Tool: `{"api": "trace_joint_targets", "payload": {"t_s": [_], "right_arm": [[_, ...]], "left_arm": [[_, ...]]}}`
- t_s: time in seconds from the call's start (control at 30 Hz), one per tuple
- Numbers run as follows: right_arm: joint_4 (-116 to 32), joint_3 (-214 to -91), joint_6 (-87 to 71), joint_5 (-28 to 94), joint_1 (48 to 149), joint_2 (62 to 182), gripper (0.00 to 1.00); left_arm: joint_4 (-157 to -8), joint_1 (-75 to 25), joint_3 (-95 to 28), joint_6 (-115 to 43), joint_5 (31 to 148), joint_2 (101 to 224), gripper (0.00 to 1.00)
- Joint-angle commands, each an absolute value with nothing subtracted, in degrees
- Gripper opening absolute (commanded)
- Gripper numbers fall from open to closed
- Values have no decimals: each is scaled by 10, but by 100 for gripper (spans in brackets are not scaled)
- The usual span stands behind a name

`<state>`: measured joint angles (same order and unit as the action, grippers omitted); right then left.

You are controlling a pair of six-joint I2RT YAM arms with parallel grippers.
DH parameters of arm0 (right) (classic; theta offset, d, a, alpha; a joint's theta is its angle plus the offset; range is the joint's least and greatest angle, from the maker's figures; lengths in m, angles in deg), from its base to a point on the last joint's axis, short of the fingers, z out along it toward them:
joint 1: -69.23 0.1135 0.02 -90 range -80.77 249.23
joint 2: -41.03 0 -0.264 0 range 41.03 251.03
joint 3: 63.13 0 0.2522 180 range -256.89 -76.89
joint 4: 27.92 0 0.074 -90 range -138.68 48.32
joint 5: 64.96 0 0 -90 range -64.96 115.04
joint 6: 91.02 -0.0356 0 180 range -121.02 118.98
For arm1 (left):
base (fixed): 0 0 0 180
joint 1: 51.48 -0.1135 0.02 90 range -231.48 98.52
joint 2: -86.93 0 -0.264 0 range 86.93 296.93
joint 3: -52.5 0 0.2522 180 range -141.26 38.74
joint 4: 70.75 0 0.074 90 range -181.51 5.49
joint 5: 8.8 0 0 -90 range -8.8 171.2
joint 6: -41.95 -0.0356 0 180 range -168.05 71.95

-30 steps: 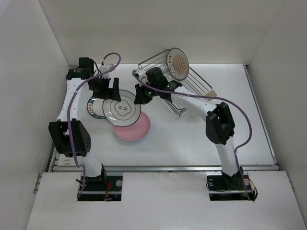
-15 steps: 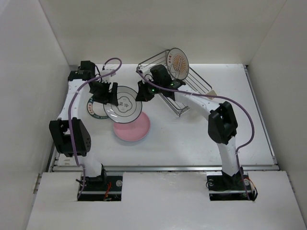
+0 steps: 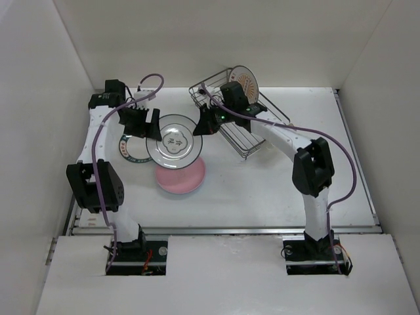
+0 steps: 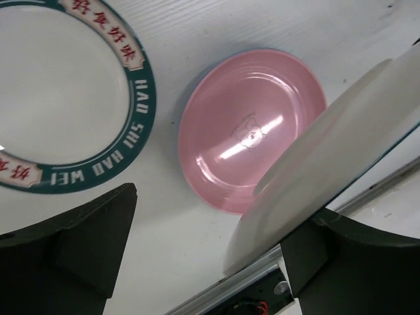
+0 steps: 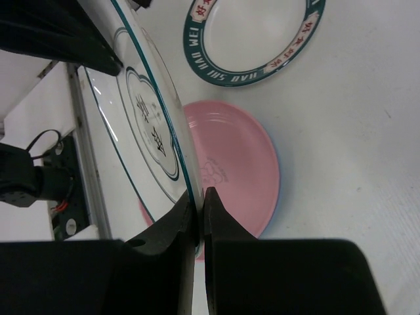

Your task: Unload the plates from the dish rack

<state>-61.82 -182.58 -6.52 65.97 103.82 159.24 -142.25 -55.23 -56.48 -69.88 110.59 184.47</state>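
**Asker:** Where is the plate at this moment?

**Me:** The greyish plate (image 3: 172, 140) hangs in the air, face up and clear of the dish rack (image 3: 252, 131). In the overhead view the rack sits at the plate's 3 o'clock. The pink plate (image 3: 180, 176) lies on the counter (image 3: 275, 184) at its 6 o'clock, partly under it.

**Asker:** Which of your grippers has it?

**Me:** My right gripper (image 5: 199, 197) does. Its fingers are pressed together on the rim at about 2 o'clock, a thin bite right at the edge. My left gripper (image 3: 151, 126) is spread wide at 10 o'clock. The rim passes between its fingers, close to one of them, and I see nothing clamped there.

**Asker:** How do you expect the plate to handle?

**Me:** I judge it stiff, glossy and breakable. Held by one edge it will want to lever downward, and a smooth glaze could slide in a shallow pinch. The rim is the only place to take hold. A deeper bite opposite the right one would share the weight.

**Asker:** And what else is around?

**Me:** The sunburst plate (image 3: 246, 84) stands upright in the rack at 1 o'clock, so the unloading is not finished. The lettered plate (image 3: 131, 152) lies flat on the counter at 8 o'clock. I would lower the greyish plate gently, since plate against plate can chip.
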Motion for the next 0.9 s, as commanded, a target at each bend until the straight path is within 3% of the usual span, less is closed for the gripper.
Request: {"api": "trace_joint_targets", "payload": {"t_s": [0.0,0.07,0.13,0.3,0.47,0.5,0.53,0.57,0.63,0.7,0.87], "right_arm": [[-565,-1845,-84,736,1047,1571,0],[-564,-1851,-92,741,1052,1584,0],[-557,-1858,-100,749,1052,1593,0],[-557,-1873,-106,726,1052,1599,0],[-575,-1873,-106,653,1052,1599,4],[-581,-1878,-111,631,1052,1599,12],[-581,-1878,-111,621,1052,1599,35],[-581,-1885,-123,609,1052,1599,48],[-596,-1901,-123,574,1052,1599,68],[-601,-1907,-128,545,1052,1599,75],[-608,-1899,-133,484,1041,1578,77]], "left_arm": [[-1440,-552,-588,-707,1203,1851,81],[-1440,-538,-583,-707,1226,1851,81],[-1458,-530,-583,-717,1251,1857,71],[-1487,-530,-589,-722,1262,1878,0],[-1481,-556,-600,-701,1239,1884,0],[-1474,-562,-600,-690,1239,1884,0],[-1468,-570,-605,-670,1239,1884,0],[-1461,-588,-605,-657,1239,1884,0],[-1438,-610,-610,-630,1239,1889,0],[-1413,-647,-610,-587,1239,1901,0],[-1365,-728,-610,-489,1173,1955,0]]}}
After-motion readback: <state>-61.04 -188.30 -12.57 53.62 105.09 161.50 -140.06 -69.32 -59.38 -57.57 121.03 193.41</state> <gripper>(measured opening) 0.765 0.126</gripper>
